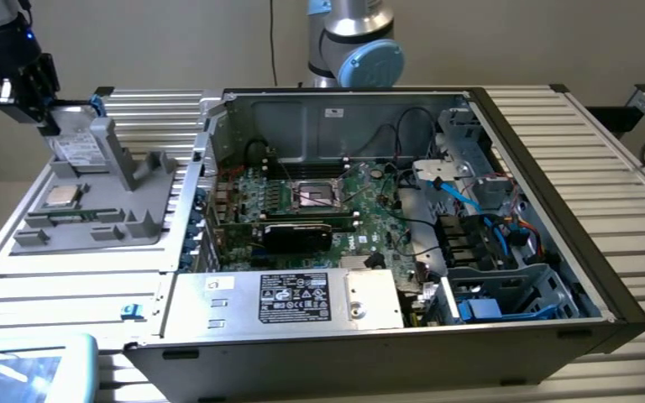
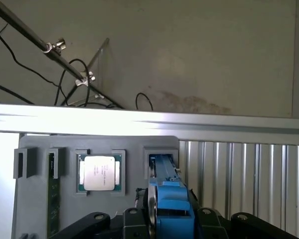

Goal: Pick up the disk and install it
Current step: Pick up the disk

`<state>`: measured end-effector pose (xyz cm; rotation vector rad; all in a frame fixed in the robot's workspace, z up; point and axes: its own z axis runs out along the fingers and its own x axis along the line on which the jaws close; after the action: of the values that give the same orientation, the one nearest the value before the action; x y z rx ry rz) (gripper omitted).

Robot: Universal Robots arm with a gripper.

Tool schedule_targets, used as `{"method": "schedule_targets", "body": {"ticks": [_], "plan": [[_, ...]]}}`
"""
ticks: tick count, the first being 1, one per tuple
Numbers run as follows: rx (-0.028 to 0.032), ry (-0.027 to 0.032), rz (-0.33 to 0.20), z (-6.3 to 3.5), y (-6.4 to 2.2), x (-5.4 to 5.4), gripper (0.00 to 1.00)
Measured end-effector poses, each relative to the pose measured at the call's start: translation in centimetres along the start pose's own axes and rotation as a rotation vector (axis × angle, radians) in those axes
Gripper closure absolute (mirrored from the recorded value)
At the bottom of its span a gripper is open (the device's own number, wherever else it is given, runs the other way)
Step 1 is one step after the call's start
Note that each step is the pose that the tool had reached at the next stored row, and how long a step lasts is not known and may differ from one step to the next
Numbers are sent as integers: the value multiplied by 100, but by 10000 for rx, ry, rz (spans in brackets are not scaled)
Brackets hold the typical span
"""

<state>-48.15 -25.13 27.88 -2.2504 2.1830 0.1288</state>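
Claw [image 1: 50, 119] tight on flat blue-framed disk [image 1: 77, 146] in moulded grey holder [image 1: 144, 180]

Print on the black label [image 1: 295, 296] and the CPU chip [image 2: 99, 173] cannot be read

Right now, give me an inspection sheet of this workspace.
Surface: ribbed metal table, bearing a grey fixture and an open computer case.
Job's things: the disk stands upright at a fixture slot, in its blue carrier.
Clutter: CPU chip and green memory stick seated in the fixture.
Grippers: gripper closed on the disk's upper end.
Cables: blue cable and black cables inside the case.
Surroundings: plain wall; arm base behind the case.
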Motion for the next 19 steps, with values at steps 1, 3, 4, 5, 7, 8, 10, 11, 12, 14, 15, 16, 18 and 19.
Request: {"method": "schedule_targets", "body": {"ticks": [1, 3, 4, 5, 7, 8, 10, 11, 12, 14, 15, 16, 18, 19], "plan": [[1, 0, 0, 4, 0, 0, 62], [1, 0, -1, 16, -1, 1, 62], [-2, 1, -1, 18, -1, 1, 62], [-4, 1, 0, 18, 0, 1, 62], [-3, 1, 0, 18, -1, 1, 63], [5, 1, 0, 19, -1, 1, 63], [32, 2, -11, 20, -1, 1, 63], [53, 4, -17, 19, -1, 1, 63], [71, 4, -22, 20, -1, 1, 63], [83, 4, -25, 20, -2, 1, 63], [83, 4, -25, 20, -2, 1, 63], [83, 4, -25, 20, -1, 1, 63], [83, 5, -25, 20, -1, 1, 63], [83, 5, -25, 20, -1, 1, 63]]}}
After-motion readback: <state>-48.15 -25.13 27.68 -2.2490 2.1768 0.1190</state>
